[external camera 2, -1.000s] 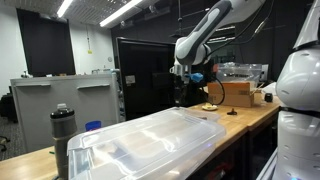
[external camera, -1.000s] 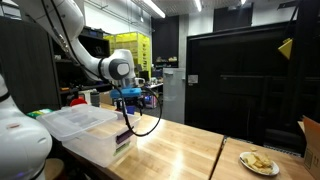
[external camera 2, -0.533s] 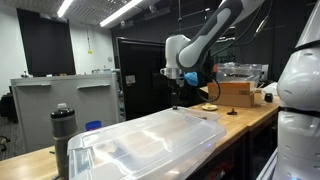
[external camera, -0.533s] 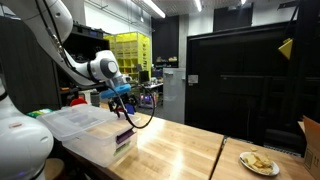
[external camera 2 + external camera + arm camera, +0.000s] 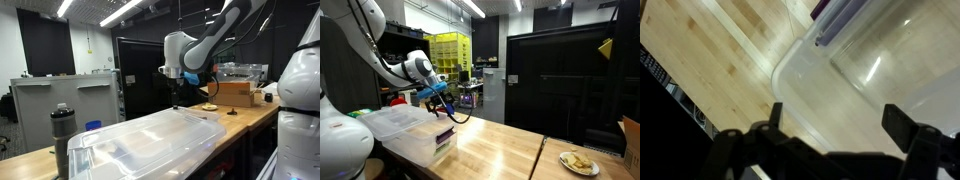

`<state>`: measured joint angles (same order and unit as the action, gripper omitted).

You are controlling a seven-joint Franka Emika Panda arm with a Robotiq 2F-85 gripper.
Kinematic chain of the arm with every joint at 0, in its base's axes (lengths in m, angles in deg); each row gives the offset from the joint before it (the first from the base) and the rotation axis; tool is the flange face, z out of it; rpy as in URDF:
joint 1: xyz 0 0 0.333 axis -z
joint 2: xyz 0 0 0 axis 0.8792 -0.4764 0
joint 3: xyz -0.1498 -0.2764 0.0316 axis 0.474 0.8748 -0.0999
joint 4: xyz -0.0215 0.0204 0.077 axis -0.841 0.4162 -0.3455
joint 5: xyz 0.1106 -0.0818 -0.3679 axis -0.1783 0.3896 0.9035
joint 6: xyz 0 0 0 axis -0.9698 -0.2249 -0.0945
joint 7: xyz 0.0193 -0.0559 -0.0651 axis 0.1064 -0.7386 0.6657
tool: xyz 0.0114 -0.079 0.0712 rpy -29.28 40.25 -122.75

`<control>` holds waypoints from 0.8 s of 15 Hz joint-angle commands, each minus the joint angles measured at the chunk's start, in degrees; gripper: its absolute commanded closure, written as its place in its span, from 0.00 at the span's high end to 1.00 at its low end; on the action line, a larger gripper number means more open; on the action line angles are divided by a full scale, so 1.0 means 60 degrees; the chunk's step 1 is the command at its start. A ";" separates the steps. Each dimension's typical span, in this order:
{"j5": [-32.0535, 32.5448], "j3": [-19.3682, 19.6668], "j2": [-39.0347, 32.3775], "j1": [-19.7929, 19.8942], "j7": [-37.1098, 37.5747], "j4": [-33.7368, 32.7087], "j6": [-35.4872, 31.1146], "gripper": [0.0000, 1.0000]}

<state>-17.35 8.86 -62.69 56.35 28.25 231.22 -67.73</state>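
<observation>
Over the latch end of the clear plastic lidded storage bin (image 5: 405, 125), which sits on the pale wooden surface (image 5: 495, 150), the pincer (image 5: 442, 104) hangs just above the lid in an exterior view. Seen across the bin (image 5: 150, 140) in an exterior view, the pincer (image 5: 177, 97) is above its far end. In the wrist view the pincer (image 5: 835, 118) is spread wide and empty over the bin's corner, near the purple latch (image 5: 840, 15).
</observation>
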 commanded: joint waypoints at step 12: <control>-0.1007 -0.0327 0.0996 -0.2082 -0.0279 0.0926 -0.0166 1.00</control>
<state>-21.86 6.95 -58.77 44.94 28.04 235.48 -68.58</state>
